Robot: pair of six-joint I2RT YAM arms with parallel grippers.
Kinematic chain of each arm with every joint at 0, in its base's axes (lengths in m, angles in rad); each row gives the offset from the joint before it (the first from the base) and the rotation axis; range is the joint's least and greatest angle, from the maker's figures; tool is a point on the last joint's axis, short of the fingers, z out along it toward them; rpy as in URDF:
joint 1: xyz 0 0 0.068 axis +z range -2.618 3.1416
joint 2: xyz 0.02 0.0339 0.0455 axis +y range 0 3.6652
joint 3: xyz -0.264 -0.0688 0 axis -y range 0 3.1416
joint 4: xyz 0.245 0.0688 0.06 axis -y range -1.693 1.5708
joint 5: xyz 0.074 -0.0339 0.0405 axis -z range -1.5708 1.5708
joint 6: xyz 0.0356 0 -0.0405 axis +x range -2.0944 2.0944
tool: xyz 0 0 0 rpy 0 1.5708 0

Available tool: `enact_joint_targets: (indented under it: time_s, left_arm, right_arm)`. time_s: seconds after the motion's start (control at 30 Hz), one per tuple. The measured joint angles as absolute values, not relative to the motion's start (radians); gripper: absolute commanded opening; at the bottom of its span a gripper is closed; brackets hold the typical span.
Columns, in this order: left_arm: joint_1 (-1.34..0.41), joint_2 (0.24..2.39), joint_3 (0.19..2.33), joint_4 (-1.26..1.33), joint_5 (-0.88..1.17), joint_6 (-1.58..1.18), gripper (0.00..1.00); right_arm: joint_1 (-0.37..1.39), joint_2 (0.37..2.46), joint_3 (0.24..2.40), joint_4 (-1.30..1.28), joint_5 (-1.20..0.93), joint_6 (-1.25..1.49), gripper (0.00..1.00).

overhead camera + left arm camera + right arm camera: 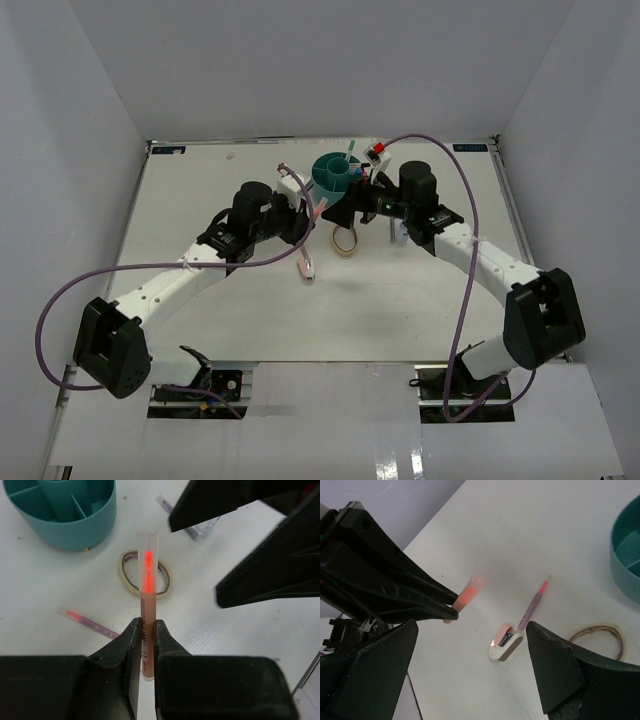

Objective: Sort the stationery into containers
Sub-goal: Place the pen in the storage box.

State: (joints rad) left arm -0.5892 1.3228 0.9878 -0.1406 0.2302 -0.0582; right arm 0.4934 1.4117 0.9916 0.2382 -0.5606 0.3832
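Note:
My left gripper is shut on an orange-capped pen and holds it above the table, cap pointing toward the teal organizer. From above, the left gripper is just left of the organizer. My right gripper is open and empty, close to the left one, above the tan roll of tape. In the right wrist view the held pen is to the left, and a small pink and white item and a pink-capped pen lie on the table below.
A green pen stands in the organizer. The small red piece beside it is the cable plug on my right gripper's camera. Another clear pen lies under my right fingers. White walls enclose the table on three sides.

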Motion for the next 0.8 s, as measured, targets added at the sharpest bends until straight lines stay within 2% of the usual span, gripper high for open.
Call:
enact_joint_targets:
  time_s: [0.23, 0.5, 0.63, 0.67, 0.7, 0.77, 0.8]
  left_arm:
    - [-0.602, 1.298, 0.964, -0.094, 0.288, 0.029, 0.14]
    - [-0.604, 1.280, 0.916, -0.067, 0.297, 0.060, 0.15]
    - [-0.604, 1.262, 0.896, -0.043, 0.280, 0.061, 0.14]
    - [-0.604, 1.259, 0.894, -0.041, 0.273, 0.060, 0.14]
    - [-0.604, 1.258, 0.892, -0.039, 0.265, 0.058, 0.14]
    - [-0.605, 1.259, 0.891, -0.041, 0.258, 0.054, 0.19]
    - [-0.606, 1.259, 0.891, -0.043, 0.255, 0.051, 0.26]
  right_arm:
    - [0.540, 1.549, 1.119, 0.233, -0.607, 0.430, 0.77]
    - [0.557, 1.602, 1.150, 0.229, -0.625, 0.453, 0.42]
    - [0.557, 1.608, 1.150, 0.225, -0.629, 0.460, 0.34]
    - [0.557, 1.609, 1.150, 0.225, -0.630, 0.462, 0.26]
    - [0.557, 1.609, 1.150, 0.226, -0.633, 0.464, 0.24]
    - [0.559, 1.609, 1.150, 0.229, -0.640, 0.469, 0.19]
    - [0.561, 1.609, 1.150, 0.232, -0.641, 0.469, 0.14]
